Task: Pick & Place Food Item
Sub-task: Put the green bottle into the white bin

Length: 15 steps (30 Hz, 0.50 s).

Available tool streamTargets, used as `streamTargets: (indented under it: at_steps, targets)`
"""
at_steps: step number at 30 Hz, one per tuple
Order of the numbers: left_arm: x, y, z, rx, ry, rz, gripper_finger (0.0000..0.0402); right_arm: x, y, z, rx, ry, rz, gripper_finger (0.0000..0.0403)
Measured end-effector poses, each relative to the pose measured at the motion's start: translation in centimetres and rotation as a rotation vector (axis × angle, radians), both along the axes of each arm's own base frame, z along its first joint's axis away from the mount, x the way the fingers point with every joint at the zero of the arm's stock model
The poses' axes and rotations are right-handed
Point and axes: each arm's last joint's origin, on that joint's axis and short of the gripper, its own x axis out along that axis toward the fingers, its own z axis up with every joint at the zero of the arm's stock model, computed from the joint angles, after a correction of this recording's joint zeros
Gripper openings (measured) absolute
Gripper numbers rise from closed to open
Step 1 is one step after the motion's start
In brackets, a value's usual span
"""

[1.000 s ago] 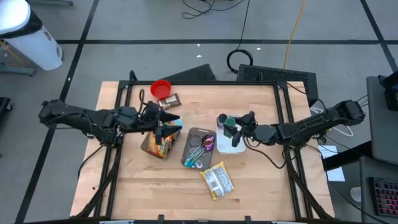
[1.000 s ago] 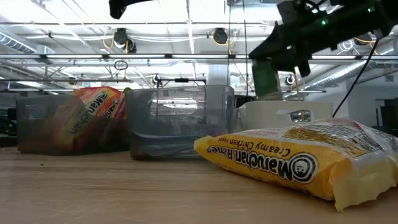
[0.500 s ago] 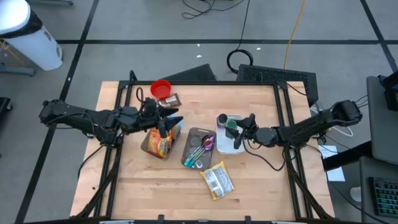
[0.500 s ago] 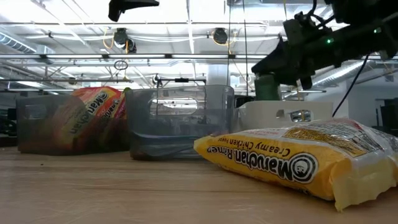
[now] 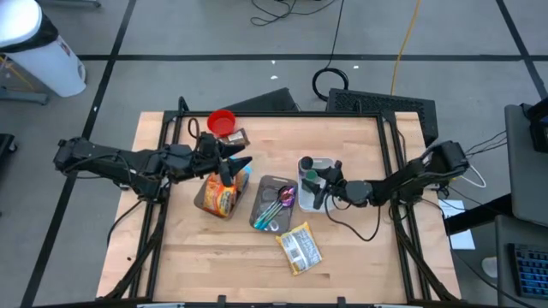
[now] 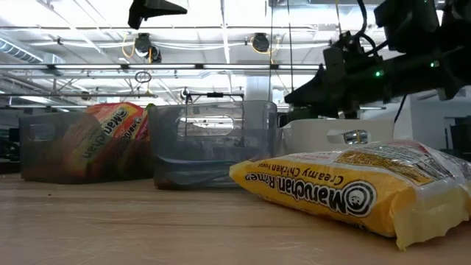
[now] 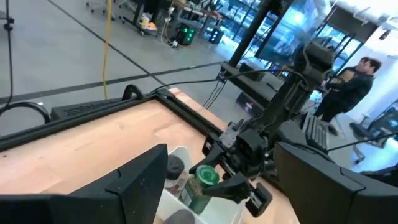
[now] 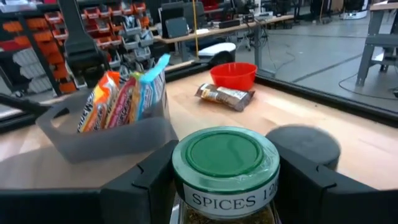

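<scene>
Right pincer pinches green-lidded spice jar over white tray.
Rigid, smooth, light; best gripped below the lid. Left pincer spread near tray.

A green-lidded spice jar, labelled "SPICES", stood upright over the white tray. A yellow ramen packet lay flat on the table, near its front edge.
</scene>
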Motion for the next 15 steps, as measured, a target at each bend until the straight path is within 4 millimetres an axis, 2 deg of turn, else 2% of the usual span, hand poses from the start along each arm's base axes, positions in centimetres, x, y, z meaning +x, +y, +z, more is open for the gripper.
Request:
streamTargets:
  at_steps: [15]
  targets:
    - [-0.1,0.0,-0.6,0.016,0.072,-0.005,0.0296,1.3,0.3,-2.6,-0.003,0.015,0.002,0.0197]
